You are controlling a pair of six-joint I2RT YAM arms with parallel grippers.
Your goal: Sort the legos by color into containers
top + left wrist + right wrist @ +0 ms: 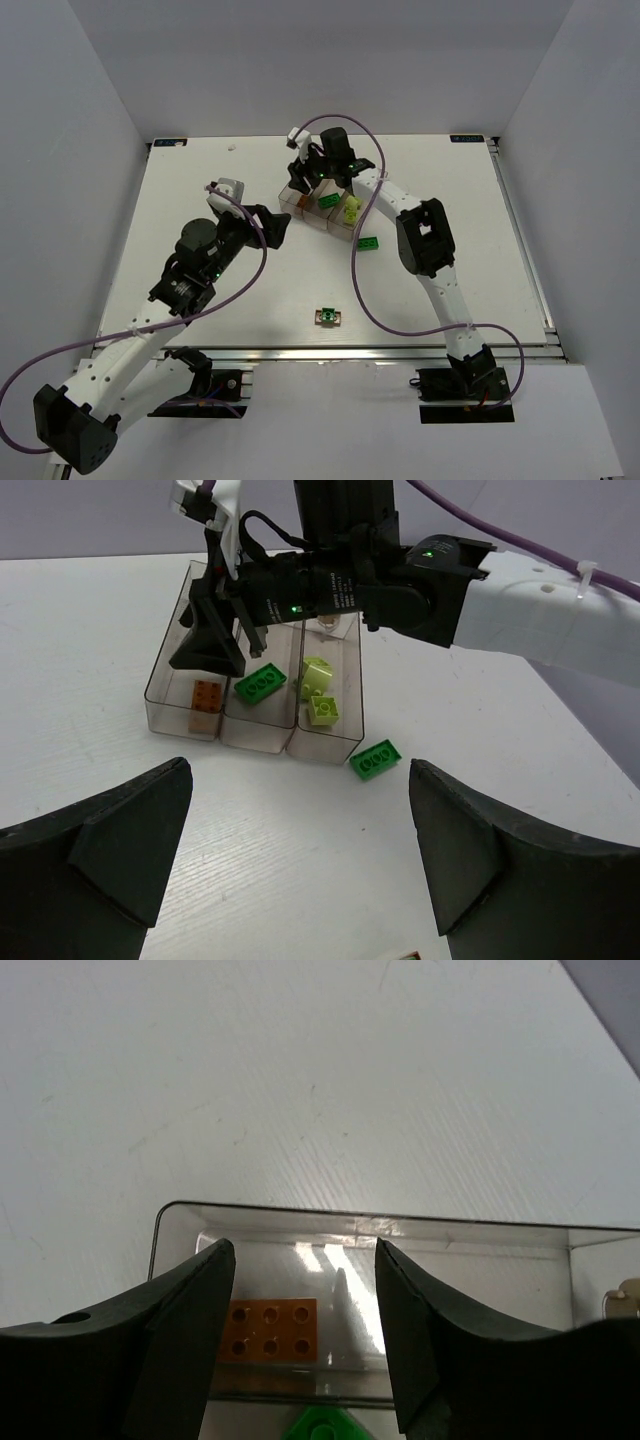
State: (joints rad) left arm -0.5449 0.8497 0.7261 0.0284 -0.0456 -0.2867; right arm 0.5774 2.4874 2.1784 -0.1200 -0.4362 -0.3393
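Observation:
The three joined clear bins [335, 228] stand mid-table. In the left wrist view the left bin [165, 695] holds an orange-brown lego [207, 695], the middle one a bright green lego [260, 683], and the right one two pale yellow-green legos [320, 692]. Another bright green lego [376, 759] lies on the table beside the right bin; it also shows in the top view [368, 242]. My right gripper [303, 180] hangs open and empty over the left bin, with the orange-brown lego [270, 1330] below its jaws [305, 1250]. My left gripper [300, 770] is open and empty, on the near side of the bins.
A small green piece with a brown edge [326, 317] lies near the table's front edge. White walls close in the table on three sides. The right arm [425, 240] reaches across from the right, and its purple cable loops over the table.

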